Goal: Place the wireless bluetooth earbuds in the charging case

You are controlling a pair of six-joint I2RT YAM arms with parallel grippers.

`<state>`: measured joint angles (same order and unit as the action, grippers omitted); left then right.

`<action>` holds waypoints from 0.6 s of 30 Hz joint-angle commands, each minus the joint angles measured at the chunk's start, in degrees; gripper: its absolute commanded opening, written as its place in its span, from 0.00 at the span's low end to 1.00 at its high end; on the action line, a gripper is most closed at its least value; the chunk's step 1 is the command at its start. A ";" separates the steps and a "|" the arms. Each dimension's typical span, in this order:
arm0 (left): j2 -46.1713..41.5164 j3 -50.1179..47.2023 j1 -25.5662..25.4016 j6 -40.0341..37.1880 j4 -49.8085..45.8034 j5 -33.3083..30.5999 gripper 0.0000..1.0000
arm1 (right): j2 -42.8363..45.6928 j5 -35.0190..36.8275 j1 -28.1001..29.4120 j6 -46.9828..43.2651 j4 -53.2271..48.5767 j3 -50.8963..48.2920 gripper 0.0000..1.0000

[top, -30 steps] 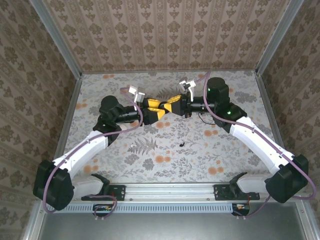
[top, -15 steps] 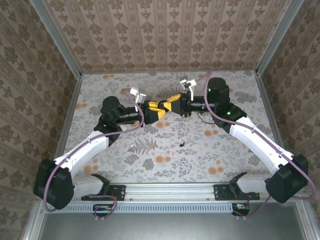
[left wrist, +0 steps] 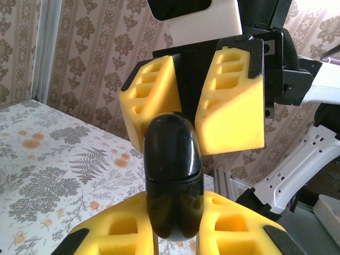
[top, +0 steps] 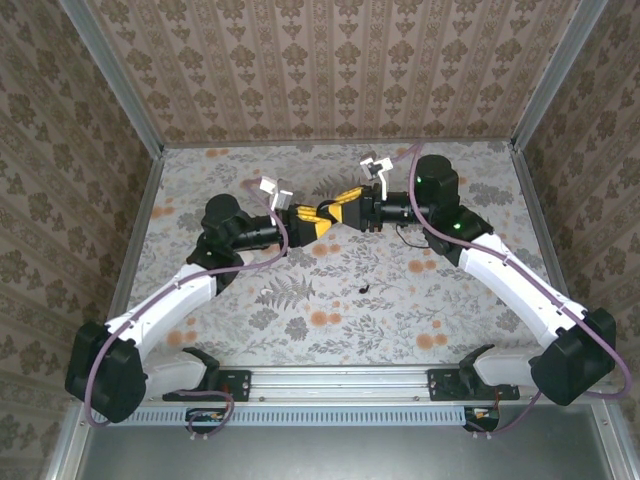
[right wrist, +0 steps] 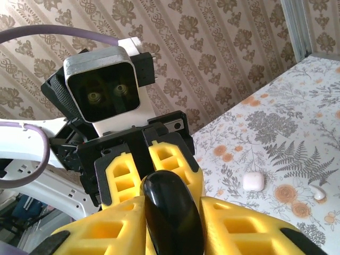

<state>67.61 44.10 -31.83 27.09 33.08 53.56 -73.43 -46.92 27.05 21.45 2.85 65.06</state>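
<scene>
Nearest the arm bases, one tiny black earbud (top: 362, 290) lies on the floral table (top: 420, 330). A small white box (right wrist: 253, 181) and a white bud-shaped piece (right wrist: 319, 194) sit over toward the left arm's side. Further out, up in the air, the arms meet nose to nose. The left gripper (left wrist: 175, 234) is clamped tight on the charging case (left wrist: 172, 180), which is glossy plain black, its seam closed and its contents hidden. The right gripper (right wrist: 172, 228) straddles the case's other end with fingers parted; whether it's pressing, can't tell.
</scene>
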 commanded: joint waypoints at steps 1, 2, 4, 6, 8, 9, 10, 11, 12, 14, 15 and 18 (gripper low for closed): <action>-2.00 -0.70 0.11 -3.16 -1.06 -0.47 0.00 | -0.94 2.47 -1.55 2.84 -0.49 1.36 0.38; -2.20 -0.76 0.11 -3.29 -1.18 -0.51 0.00 | -1.16 2.97 -1.62 2.91 -1.05 1.59 0.40; -2.40 -0.92 0.11 -3.73 -1.35 -0.59 0.00 | -1.81 4.42 -1.97 2.89 -3.25 2.41 0.43; -2.64 -0.98 0.11 -3.92 -1.43 -0.69 0.00 | -2.45 4.65 -2.34 3.20 -4.38 2.92 0.46; -2.77 -0.96 0.11 -4.19 -1.74 -0.69 0.00 | -2.93 4.22 -2.69 3.90 -4.22 3.03 0.48; -2.82 -1.01 0.11 -4.32 -1.86 -0.71 0.00 | -3.11 3.71 -2.76 4.27 -3.96 2.97 0.49; -2.86 -0.95 0.11 -4.41 -1.94 -0.81 0.00 | -3.24 3.29 -2.76 4.53 -3.76 2.97 0.49; -2.93 -1.07 0.11 -4.51 -2.01 -0.82 0.00 | -3.41 3.02 -2.79 4.67 -3.63 2.99 0.50; -3.00 -1.03 0.08 -4.67 -1.97 -0.83 0.00 | -3.59 2.80 -2.79 4.78 -3.61 3.06 0.51; -3.08 -1.09 0.11 -4.78 -1.97 -0.75 0.00 | -3.81 2.30 -2.78 4.90 -3.62 3.21 0.51; -3.10 -1.05 0.11 -4.91 -2.05 -0.74 0.00 | -3.91 2.12 -2.74 4.99 -3.64 3.23 0.51; -3.10 -1.27 0.11 -5.17 -2.06 -0.65 0.00 | -4.31 1.83 -2.78 5.14 -4.12 3.45 0.52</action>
<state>66.24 43.05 -31.81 23.73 29.02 52.47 -77.10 -44.93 24.49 25.82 0.86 66.72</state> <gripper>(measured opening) 0.164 0.516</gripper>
